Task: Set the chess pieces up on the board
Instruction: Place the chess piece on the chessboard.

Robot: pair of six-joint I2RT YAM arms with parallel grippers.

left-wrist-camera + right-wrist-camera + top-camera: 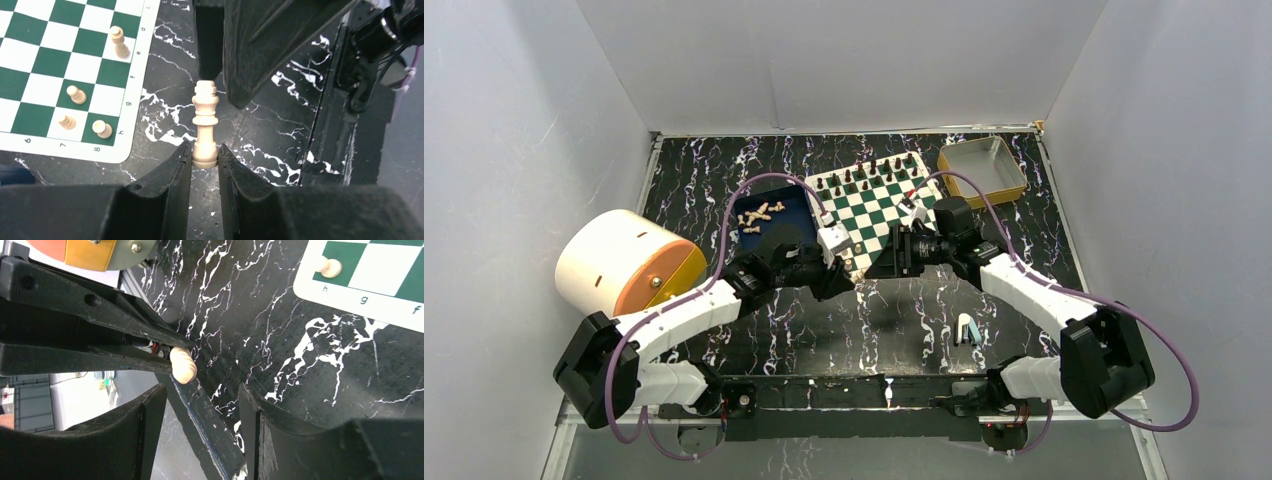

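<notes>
Left jaws are clamped on the base of a cream piece [205, 125], held over the dark marbled desk [904, 320] just off the near edge of the board [879, 210]. The piece's top points at the right jaws, which stand apart with nothing between them. One right finger [208, 45] ends at the top of the piece; I cannot tell whether it touches. A white drum [624, 262] with an orange face lies well left of the board. A tin [982, 168] sits by the board's far right corner, and a blue tray [796, 205] of cream pieces [762, 215] is just left of the board. Dark pieces [874, 170] fill the board's far rows. Four cream pieces [76, 94] stand at its near corner.
</notes>
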